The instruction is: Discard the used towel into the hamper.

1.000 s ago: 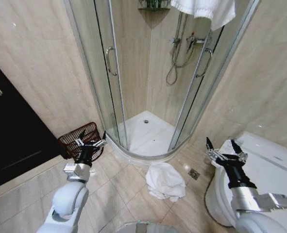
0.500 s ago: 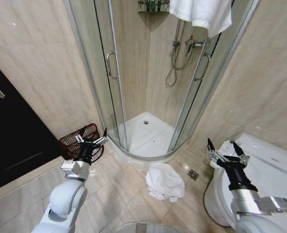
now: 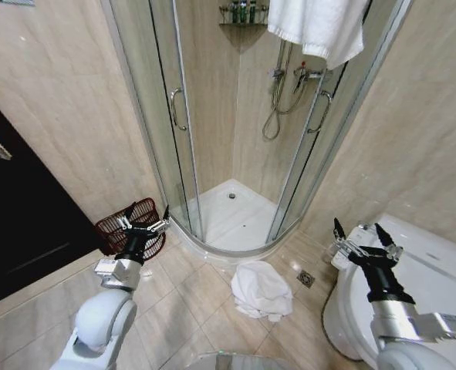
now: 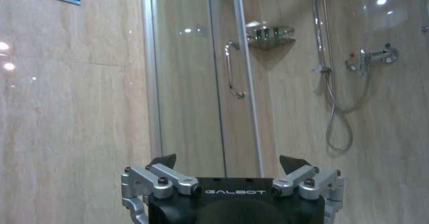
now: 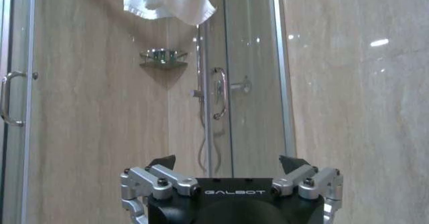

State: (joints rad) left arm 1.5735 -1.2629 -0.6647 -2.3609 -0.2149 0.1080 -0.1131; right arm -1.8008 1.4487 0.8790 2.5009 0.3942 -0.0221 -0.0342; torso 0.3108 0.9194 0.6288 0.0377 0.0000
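A crumpled white towel (image 3: 262, 289) lies on the floor tiles just outside the shower's curved sill. The hamper (image 3: 122, 223), a dark red wire-mesh basket, stands tilted against the wall at the left, beside the shower door. My left gripper (image 3: 144, 223) hangs open, empty, in front of the hamper's rim, and its open fingers also show in the left wrist view (image 4: 229, 163). My right gripper (image 3: 363, 239) is open and empty over the toilet, to the right of the towel and well above it; the right wrist view (image 5: 228, 162) shows its spread fingers facing the shower.
The glass corner shower (image 3: 231, 208) fills the middle, with a second white towel (image 3: 320, 23) hung over its top rail. A white toilet (image 3: 424, 285) stands at the right and a dark door (image 3: 19, 223) at the left. A floor drain (image 3: 306, 278) sits right of the towel.
The whole picture has shifted downward a little, so the camera has moved. Both arms hold about the same pose, and the towel on the floor has not moved.
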